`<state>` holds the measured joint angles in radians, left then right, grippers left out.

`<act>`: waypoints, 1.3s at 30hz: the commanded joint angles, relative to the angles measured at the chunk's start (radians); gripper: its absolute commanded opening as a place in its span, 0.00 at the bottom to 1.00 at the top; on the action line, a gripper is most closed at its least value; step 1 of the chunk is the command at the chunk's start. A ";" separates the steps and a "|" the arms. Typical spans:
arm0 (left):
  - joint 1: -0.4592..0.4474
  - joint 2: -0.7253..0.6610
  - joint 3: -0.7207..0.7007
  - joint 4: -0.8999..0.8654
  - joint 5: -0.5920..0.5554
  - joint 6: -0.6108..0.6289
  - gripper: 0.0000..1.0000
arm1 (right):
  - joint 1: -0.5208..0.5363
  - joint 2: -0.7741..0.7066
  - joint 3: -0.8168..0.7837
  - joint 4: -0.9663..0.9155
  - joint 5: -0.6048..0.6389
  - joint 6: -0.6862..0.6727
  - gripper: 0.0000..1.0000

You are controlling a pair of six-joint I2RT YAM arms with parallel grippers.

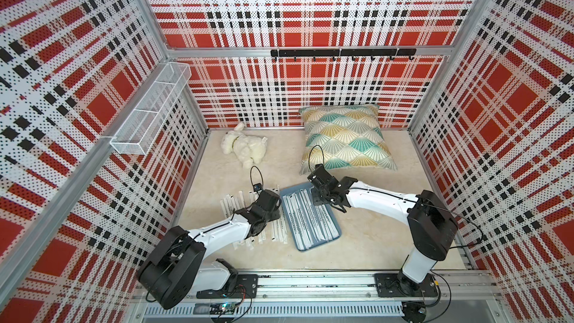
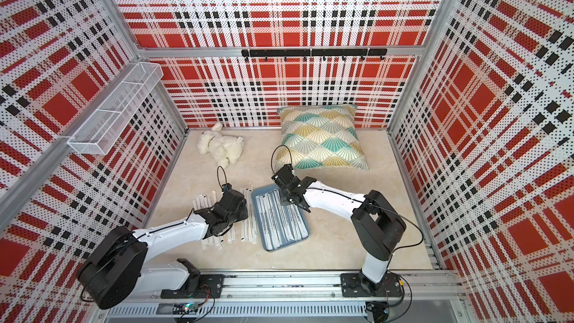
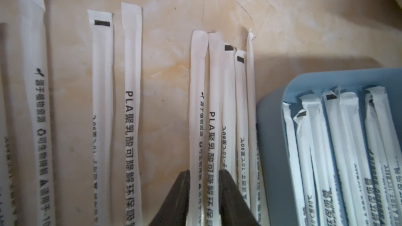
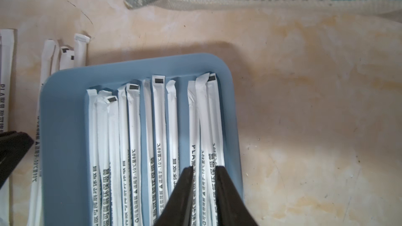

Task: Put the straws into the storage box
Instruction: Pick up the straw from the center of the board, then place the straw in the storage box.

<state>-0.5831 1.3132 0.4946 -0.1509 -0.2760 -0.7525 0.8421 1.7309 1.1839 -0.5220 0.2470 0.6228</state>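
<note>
Within one storage box (image 4: 65,127) lie roughly eleven straws (image 4: 158,116).

Bright even light; top views bowed at edges; wrist views soft; shadow beside storage box (image 4: 65,127).

On the counter (image 1: 372,228) a tray (image 4: 65,127) sits near the middle with straws (image 1: 310,219) lying side by side in it along its length. The loose straws (image 1: 231,209) lie in a parallel row on the counter to its left, the nearest just beside the tray's wall. Behind them a plush toy (image 1: 245,149) lies at the back left and a cushion (image 1: 344,138) is propped against the rear wall at the back right, while a wire basket (image 1: 149,110) hangs on the left wall and a rail of hooks (image 1: 341,53) runs along the rear wall above the cushion.
</note>
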 commanded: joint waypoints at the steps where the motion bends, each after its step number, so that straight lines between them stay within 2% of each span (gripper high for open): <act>1: 0.012 0.032 0.019 0.009 -0.019 0.025 0.27 | 0.008 -0.035 0.001 0.014 0.005 0.013 0.25; 10: 0.021 0.097 0.019 0.016 -0.023 0.044 0.17 | 0.008 -0.031 0.009 0.018 0.010 0.007 0.25; 14: 0.007 0.093 0.031 -0.011 -0.030 0.041 0.07 | 0.008 -0.034 0.010 0.017 0.011 0.005 0.25; 17: -0.002 0.052 0.057 -0.080 -0.067 0.021 0.01 | 0.008 -0.039 0.014 0.014 0.014 0.002 0.25; 23: -0.017 -0.126 0.110 -0.177 -0.154 -0.077 0.00 | 0.007 -0.049 0.014 0.009 0.020 -0.005 0.25; 26: -0.077 -0.190 0.148 -0.185 -0.186 -0.171 0.00 | 0.006 -0.061 0.011 0.005 0.036 -0.006 0.24; 29: -0.205 -0.183 0.183 -0.120 -0.224 -0.287 0.00 | -0.009 -0.089 -0.001 -0.006 0.063 -0.005 0.24; 34: -0.385 -0.018 0.264 0.006 -0.281 -0.397 0.00 | -0.058 -0.147 -0.027 -0.004 0.075 0.002 0.24; 39: -0.437 0.174 0.335 0.063 -0.228 -0.423 0.00 | -0.079 -0.164 -0.038 -0.005 0.082 0.003 0.25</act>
<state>-1.0027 1.4265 0.8047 -0.1432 -0.5056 -1.1240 0.7673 1.5898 1.1637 -0.5251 0.3069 0.6224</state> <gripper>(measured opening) 0.043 0.245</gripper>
